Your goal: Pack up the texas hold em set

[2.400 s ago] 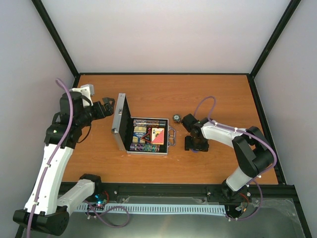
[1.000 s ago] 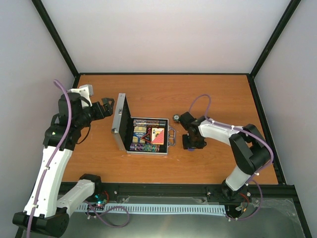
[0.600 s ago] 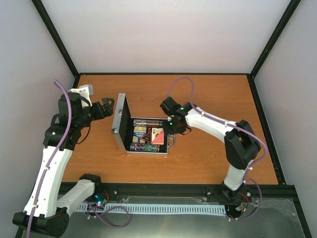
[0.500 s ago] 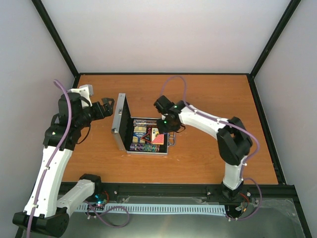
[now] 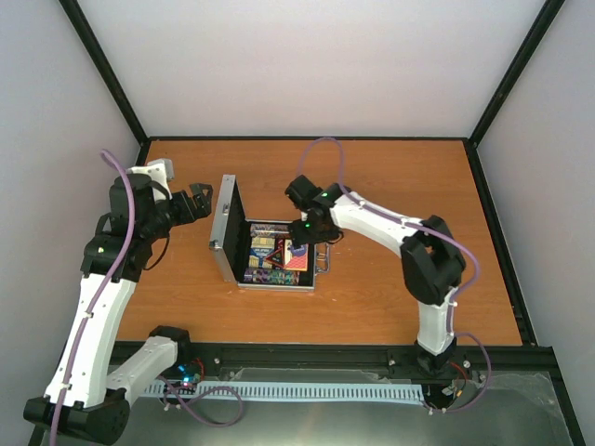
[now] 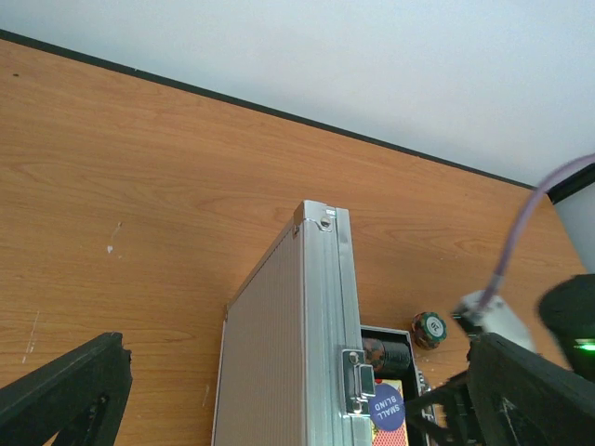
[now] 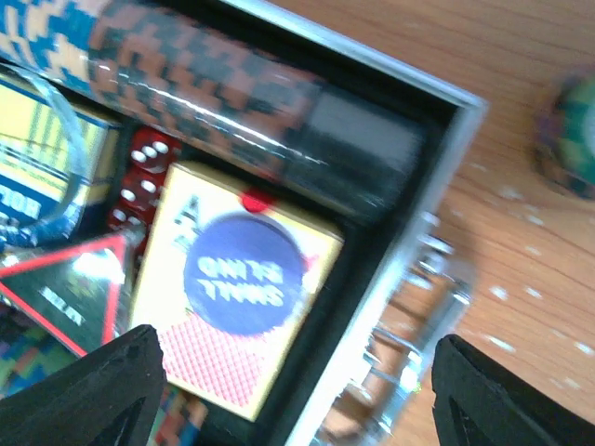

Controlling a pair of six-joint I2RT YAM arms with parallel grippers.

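Note:
The silver case of the texas hold em set lies open mid-table, its lid standing upright on the left. Inside are rows of poker chips, red dice and a red card deck with a round blue "small blind" button on top. My right gripper hovers open over the case's right end, with nothing between its fingers. A loose stack of green chips sits on the table beyond the case. My left gripper stands wide open just left of the lid, apart from it.
The case's metal handle sticks out on its right side. Black frame rails and white walls bound the wooden table. The right arm's purple cable loops above the case.
My right arm swung left from the table beside the case to over its right end, and its jaws opened wider. The left arm stayed put.

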